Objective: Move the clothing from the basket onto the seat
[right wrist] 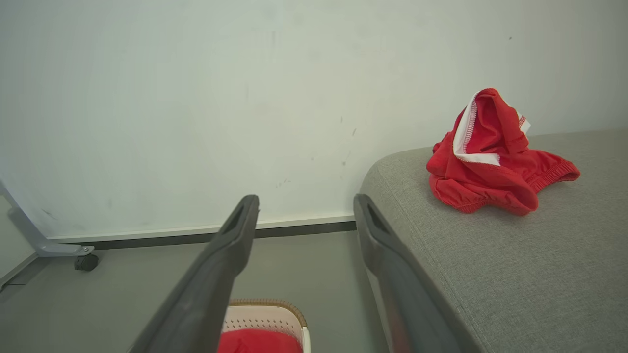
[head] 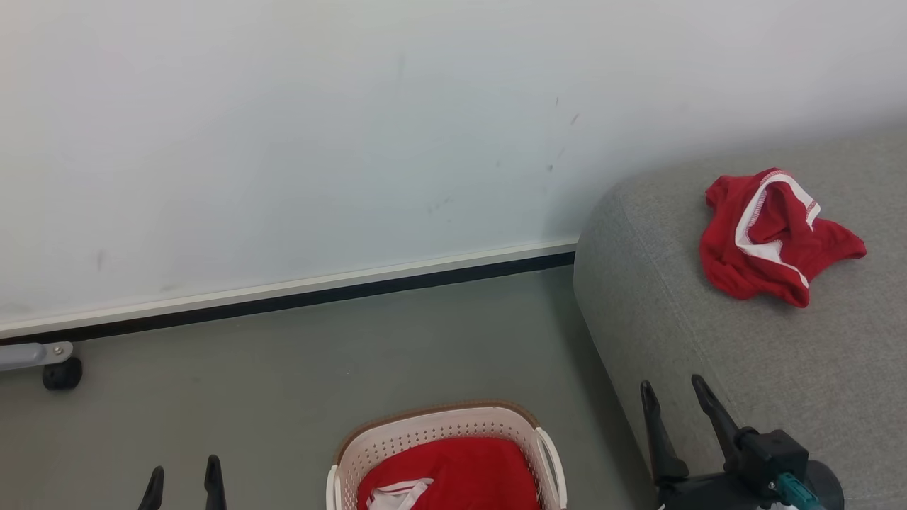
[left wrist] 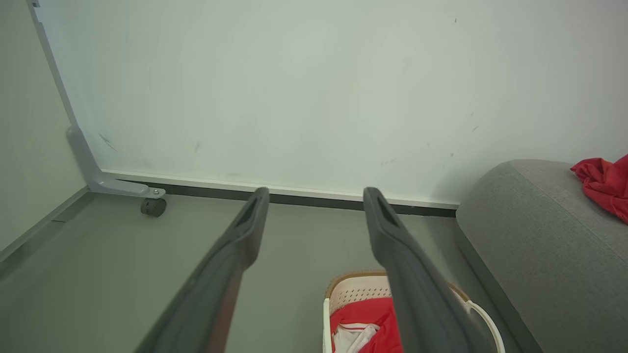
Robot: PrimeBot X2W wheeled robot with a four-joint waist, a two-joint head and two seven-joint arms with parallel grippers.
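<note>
Bare floor [head: 248, 368] gives passing room between my left end effector [head: 184, 467] and the wall [head: 283, 142]; a castor [head: 62, 373] stands at the far left. The basket [head: 439, 425] can be reached from above, with red cloth [head: 468, 471] inside. The seat [head: 708, 368] rises just beside my right end effector [head: 672, 384], and a crumpled red garment [head: 772, 241] lies farther back on its top.

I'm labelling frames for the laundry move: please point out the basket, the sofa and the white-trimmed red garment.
basket [head: 432, 433]: head view, perforated far wall.
sofa [head: 779, 354]: head view, bare grey seat fabric.
white-trimmed red garment [head: 730, 273]: head view, red fold left of the trim.
</note>
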